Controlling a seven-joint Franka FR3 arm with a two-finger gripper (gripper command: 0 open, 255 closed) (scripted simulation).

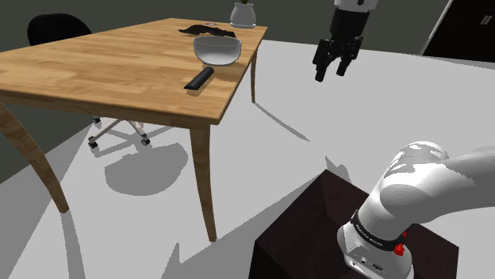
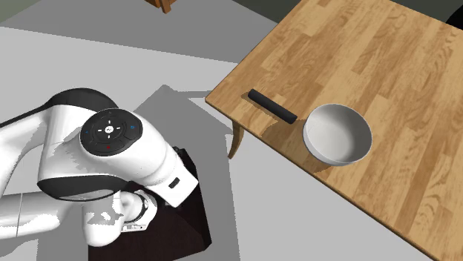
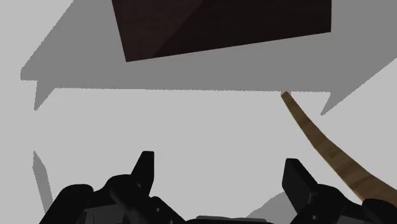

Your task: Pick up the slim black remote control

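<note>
Black remote (image 1: 200, 78) lies well apart from (spread) jaws.

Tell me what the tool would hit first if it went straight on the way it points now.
Probably the bare grey floor: the open tool aims between the dark stand and a table leg.

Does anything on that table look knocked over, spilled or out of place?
Nothing stands out. The black remote lies flat near the edge of the wooden table, beside the upright bowl; nothing is spilled.
</note>
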